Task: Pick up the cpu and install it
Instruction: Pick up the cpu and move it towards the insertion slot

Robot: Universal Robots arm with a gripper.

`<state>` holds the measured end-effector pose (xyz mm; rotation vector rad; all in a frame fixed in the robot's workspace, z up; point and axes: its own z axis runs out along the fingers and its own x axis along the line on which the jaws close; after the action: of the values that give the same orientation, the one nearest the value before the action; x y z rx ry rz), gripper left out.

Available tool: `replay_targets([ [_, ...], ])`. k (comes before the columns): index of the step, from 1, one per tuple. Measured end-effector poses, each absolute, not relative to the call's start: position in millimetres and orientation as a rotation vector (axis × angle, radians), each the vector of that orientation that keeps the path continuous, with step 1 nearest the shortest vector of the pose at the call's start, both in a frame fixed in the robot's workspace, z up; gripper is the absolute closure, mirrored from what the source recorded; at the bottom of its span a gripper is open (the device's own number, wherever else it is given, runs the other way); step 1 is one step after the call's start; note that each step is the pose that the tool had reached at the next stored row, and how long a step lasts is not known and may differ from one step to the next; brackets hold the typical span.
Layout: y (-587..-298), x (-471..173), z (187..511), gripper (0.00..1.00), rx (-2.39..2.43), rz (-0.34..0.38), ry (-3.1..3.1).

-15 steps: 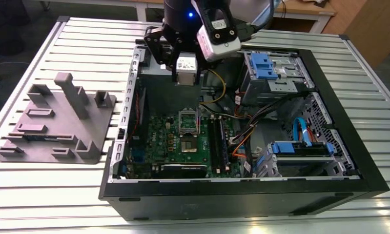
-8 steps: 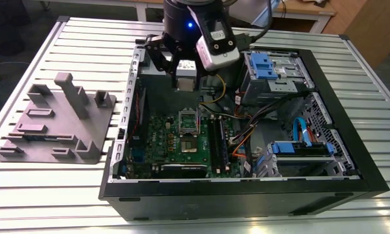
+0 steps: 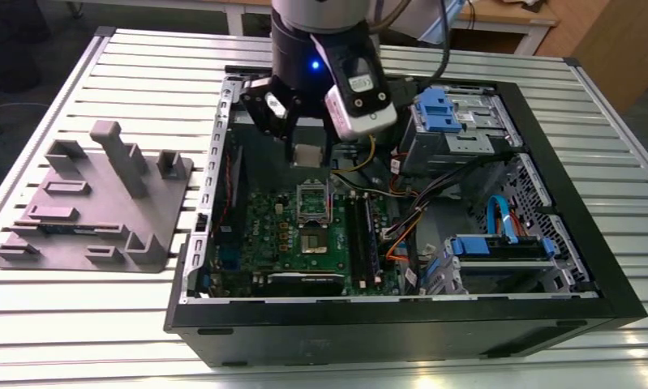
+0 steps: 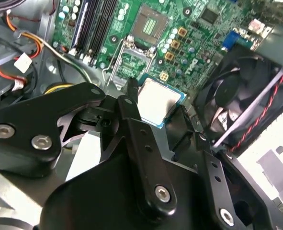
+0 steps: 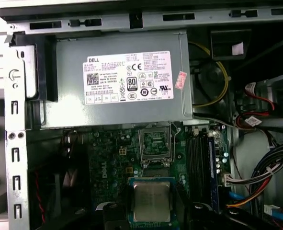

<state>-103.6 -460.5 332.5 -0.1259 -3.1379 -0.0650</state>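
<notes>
The claw [image 3: 307,151], upper centre of the exterior view, is closed narrowly on the cpu [image 5: 152,201]. Its black fingers [image 4: 130,108] pinch the chip by opposite edges, metal top up. The chip hangs inside the computer case [image 3: 410,332], above the motherboard [image 3: 291,235] and not yet in the open socket [image 4: 148,21], which lies bare. To my eye the pickup is done and the carry to the socket is in hand. Seating would call for squaring the chip over the socket, then a level, gentle descent
</notes>
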Motion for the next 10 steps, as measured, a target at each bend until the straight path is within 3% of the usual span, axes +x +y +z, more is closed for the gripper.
replay_targets([
  [10, -468.4, -101.9, 314.4, 0.53, -0.127, -0.065, -3.135],
])
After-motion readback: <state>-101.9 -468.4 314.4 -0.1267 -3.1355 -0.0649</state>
